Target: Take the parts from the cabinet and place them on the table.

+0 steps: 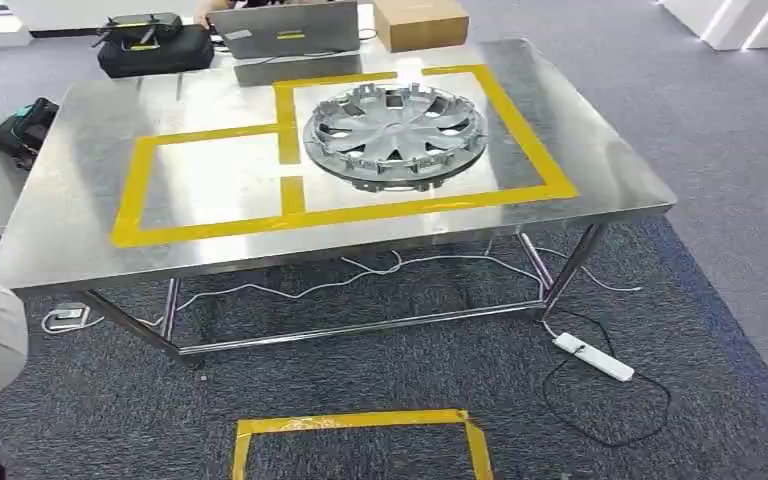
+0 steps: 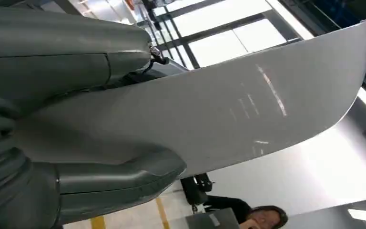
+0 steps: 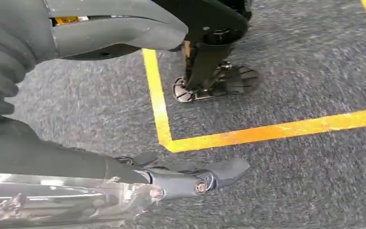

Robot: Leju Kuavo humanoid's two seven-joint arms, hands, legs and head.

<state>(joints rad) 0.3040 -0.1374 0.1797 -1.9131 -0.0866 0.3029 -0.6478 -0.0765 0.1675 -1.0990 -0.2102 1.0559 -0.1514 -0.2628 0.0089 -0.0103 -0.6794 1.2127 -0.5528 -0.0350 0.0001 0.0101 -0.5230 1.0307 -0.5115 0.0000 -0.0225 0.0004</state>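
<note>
1. My left hand [image 2: 76,138] grips a broad, smooth, pale grey curved panel [image 2: 248,109], thumb on one face and fingers on the other. This is the part I judge I am carrying to the table.
2. My right hand [image 3: 138,109] hangs over the grey carpet [image 3: 290,181] near a yellow tape corner [image 3: 164,138]. Its fingers lie apart and close on nothing, though clear plastic film [image 3: 52,200] lies along the lower ones.
3. The stainless steel table [image 1: 70,230] stands ahead, marked with two yellow-tape rectangles.
4. The right-hand rectangle already holds a round silver spoked wheel cover [image 1: 395,133], lying flat inside the tape.
5. The left-hand yellow rectangle [image 1: 140,165] holds nothing, so I take it as the panel's place.
6. To do this well, I should keep the grip firm and the panel level, step close, lower it flat inside the tape, clear of the wheel cover, then let go.
7. A black bag [image 1: 155,45], a laptop [image 1: 285,30] and a cardboard box [image 1: 420,22] sit beyond the far edge.
</note>
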